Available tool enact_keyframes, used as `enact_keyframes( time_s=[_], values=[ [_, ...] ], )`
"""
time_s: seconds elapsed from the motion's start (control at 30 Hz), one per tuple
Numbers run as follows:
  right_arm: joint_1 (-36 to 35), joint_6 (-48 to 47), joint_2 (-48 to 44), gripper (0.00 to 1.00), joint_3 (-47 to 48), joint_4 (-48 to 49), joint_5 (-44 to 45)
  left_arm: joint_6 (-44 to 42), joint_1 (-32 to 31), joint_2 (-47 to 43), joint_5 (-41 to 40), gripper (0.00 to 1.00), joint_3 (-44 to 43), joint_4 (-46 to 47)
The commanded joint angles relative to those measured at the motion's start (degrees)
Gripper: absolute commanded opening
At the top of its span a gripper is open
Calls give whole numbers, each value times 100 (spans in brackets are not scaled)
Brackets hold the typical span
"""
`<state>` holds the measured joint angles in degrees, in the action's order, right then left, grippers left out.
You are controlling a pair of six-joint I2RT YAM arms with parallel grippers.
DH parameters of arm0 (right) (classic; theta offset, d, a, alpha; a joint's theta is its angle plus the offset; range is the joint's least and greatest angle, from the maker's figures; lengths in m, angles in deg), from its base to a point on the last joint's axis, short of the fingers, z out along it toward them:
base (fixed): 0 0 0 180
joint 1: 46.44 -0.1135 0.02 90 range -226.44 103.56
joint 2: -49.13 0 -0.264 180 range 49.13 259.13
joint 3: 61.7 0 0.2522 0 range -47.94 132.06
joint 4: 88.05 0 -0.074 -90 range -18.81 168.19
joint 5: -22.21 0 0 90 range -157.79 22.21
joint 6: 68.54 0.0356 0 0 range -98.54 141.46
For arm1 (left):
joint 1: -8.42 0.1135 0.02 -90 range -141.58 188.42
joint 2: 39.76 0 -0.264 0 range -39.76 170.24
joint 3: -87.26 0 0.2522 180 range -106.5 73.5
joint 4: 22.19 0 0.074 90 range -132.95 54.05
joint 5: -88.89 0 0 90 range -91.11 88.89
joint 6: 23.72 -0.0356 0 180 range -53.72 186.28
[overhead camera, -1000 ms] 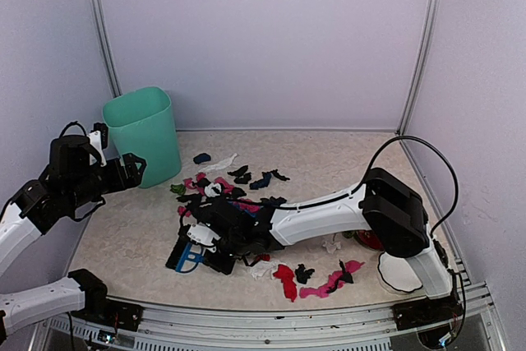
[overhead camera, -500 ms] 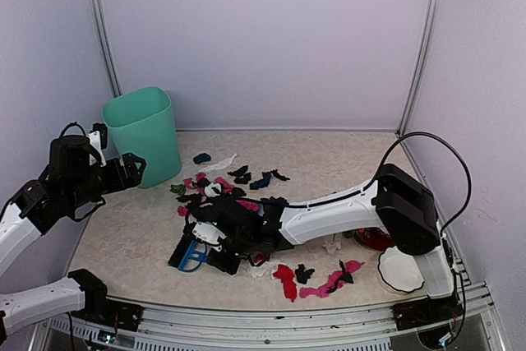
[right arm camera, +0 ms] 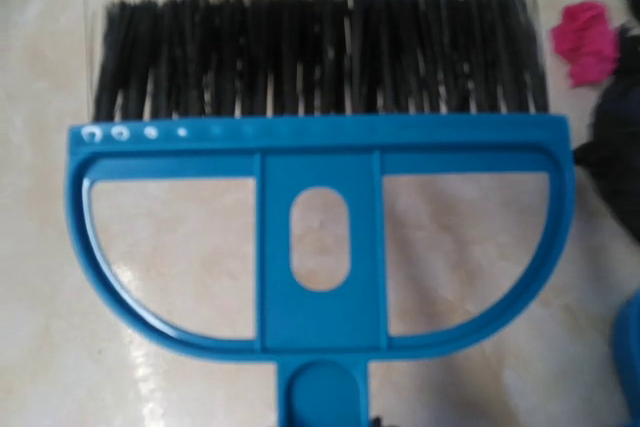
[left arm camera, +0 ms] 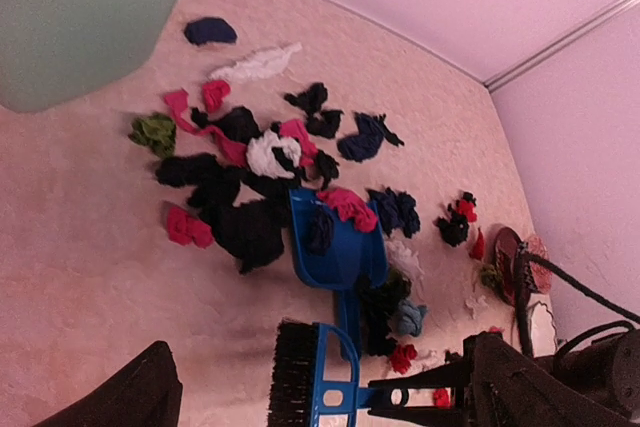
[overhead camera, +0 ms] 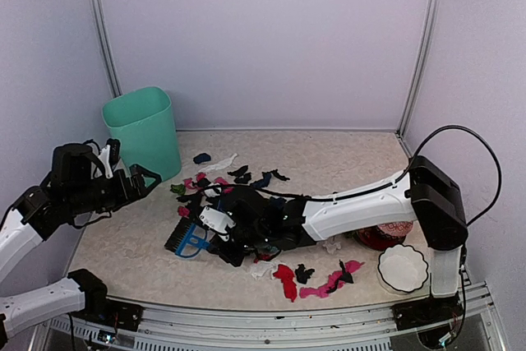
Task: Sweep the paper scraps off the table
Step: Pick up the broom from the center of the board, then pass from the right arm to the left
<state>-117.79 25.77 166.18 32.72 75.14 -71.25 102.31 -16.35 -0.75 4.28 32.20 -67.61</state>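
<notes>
1. The beige, faintly marbled desk (overhead camera: 353, 158) ran from a metal frame (overhead camera: 271, 318) at the near edge to pale walls (overhead camera: 263, 39) at the back.
2. The paper scraps (overhead camera: 238, 178) lay on both sides of the right gripper (overhead camera: 209, 234). Red, pink and black bits sat nearer than it. Beyond it lay a thicker heap of black, pink, white and navy pieces, with a navy bit and a white strip farthest off.
3. Well to that gripper's right, by its arm's base, stood a white bowl (overhead camera: 403, 269) with a red-patterned bowl (overhead camera: 380, 237) just behind it.
4. The right gripper was clamped on the handle of a blue brush (overhead camera: 182, 240). In its wrist view, the black bristles spread past the blue head, with one pink scrap just off their right end.
5. Just beyond the brush lay a blue dustpan (left arm camera: 335, 247), with a pink and a navy scrap on it.
6. The left gripper (overhead camera: 133, 166) hung above the desk to the left of the heap, its fingers spread wide and holding nothing. A green bin (overhead camera: 144, 133) stood just beyond it.
</notes>
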Motion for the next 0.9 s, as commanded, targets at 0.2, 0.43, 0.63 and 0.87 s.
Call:
enact_keyframes(
  time_s=[0.2,0.43,0.63,0.87],
  values=[
    [-63,-268,-1163,0,-1112,1116,277,1121,-311,-99,2507,98,1196,1329],
    [-63,-633,-1545,0,-1533,1335,200,1364,-1210,647,2826,98,1378,2286],
    [-63,-1099,-1842,0,-1950,1603,20,1445,-1497,1239,2980,95,1382,2811],
    [-69,-1609,-2123,0,-2454,2091,-40,1606,-1511,1524,3291,84,1425,3288]
  ],
)
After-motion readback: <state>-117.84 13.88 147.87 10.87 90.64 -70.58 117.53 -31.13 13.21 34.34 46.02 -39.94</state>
